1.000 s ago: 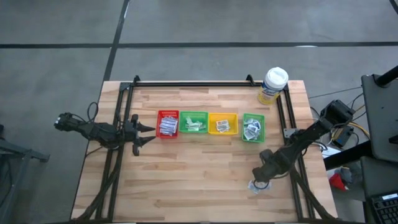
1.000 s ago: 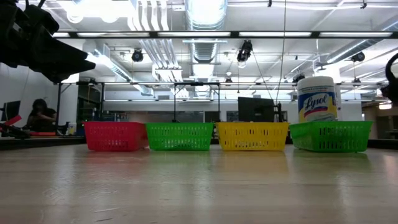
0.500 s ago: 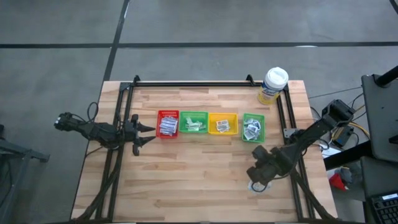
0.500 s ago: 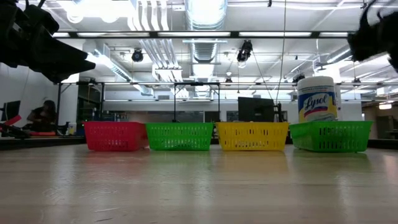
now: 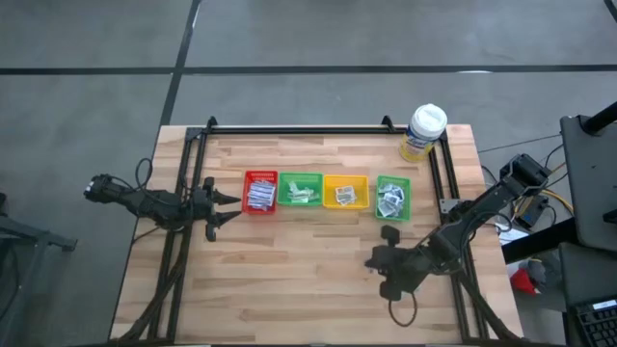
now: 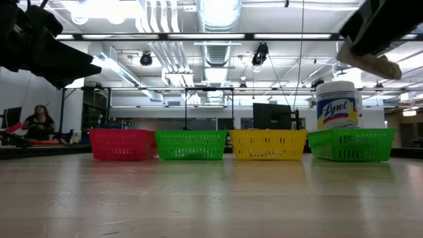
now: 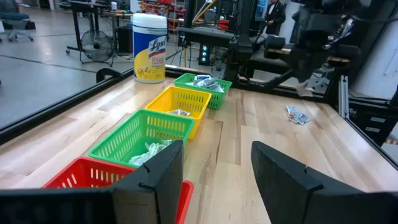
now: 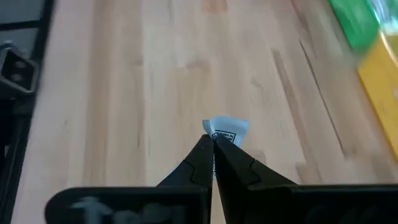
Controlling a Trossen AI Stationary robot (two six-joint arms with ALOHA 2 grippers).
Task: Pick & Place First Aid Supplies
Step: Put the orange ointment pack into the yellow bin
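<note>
My right gripper point(image 5: 378, 259) hangs above the table's near right part, shut on a small white printed packet point(image 8: 225, 131). The low view shows the same packet point(image 6: 371, 62) under that gripper point(image 6: 362, 41), high over the table. Four trays stand in a row: red point(image 5: 260, 192), green point(image 5: 302, 190), yellow point(image 5: 346, 191) and a second green point(image 5: 392, 198), each holding packets. A loose packet point(image 7: 297, 114) lies flat on the wood. My left gripper point(image 5: 229, 204) waits open beside the red tray, its fingers point(image 7: 155, 171) holding nothing. My right gripper pinches one end of the packet point(image 8: 217, 136) between its two fingertips point(image 8: 202, 150). The fingers slant down from the table's right side. The rest of the packet sticks out past the tips, tilted and lifted clear of the table.
A white-lidded tub with a yellow label point(image 5: 424, 132) stands at the far right corner, behind the right green tray. A black frame rail point(image 5: 299, 128) runs along the far edge and down both sides. Bare wood point(image 5: 299, 270) lies in front of the trays.
My right gripper has risen from the near right of the table and gone toward the table's left, rolling its wrist as it went. It has stayed shut, and the packet has come up clear of the wood with it.
</note>
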